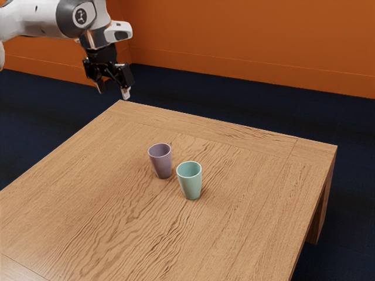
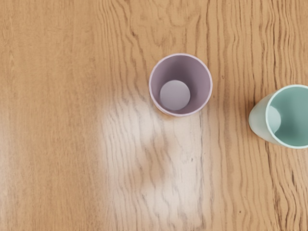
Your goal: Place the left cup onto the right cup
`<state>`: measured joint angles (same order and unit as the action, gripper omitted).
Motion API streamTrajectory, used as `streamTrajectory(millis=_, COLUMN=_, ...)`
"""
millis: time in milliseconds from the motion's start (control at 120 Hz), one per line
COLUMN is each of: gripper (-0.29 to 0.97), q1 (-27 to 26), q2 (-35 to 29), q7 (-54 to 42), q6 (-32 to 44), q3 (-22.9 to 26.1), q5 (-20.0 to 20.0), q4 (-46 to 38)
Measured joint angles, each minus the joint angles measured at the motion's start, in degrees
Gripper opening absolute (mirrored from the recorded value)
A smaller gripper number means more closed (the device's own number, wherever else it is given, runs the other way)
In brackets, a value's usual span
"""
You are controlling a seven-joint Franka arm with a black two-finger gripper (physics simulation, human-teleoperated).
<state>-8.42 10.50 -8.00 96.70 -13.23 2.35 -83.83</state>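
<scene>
Orange walls and a dark blue floor are seen behind a wooden counter (image 1: 88, 205) in the exterior view. The tool (image 1: 114, 89) is held high in the air over the counter's far edge, near the corner at the exterior view's left, and its two fingers are spread apart with nothing between them. A purple cup (image 1: 160, 160) and a teal cup (image 1: 189, 180) are stood upright near the middle of the counter, just beside each other but apart, the purple one slightly nearer the far edge. In the wrist view, the counter (image 2: 57, 120) is seen from above; the purple cup (image 2: 180, 84) is looked into directly, and the teal cup (image 2: 288, 115) is seen beside it with bare wood between them.
</scene>
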Motion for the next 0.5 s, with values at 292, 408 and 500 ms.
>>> streamTrajectory(millis=292, gripper=0.68, q1=0.04, q2=9.1, q7=0.27, q6=-0.13, q3=0.46, q5=1.35, q4=8.54)
streamTrajectory(millis=408, gripper=0.68, q1=0.16, q2=12.69, q7=0.26, q6=0.06, q3=0.2, q5=2.57, q4=11.06)
streamTrajectory(millis=500, gripper=0.68, q1=0.42, q2=14.68, q7=0.0, q6=0.25, q3=0.02, q5=3.05, q4=11.69)
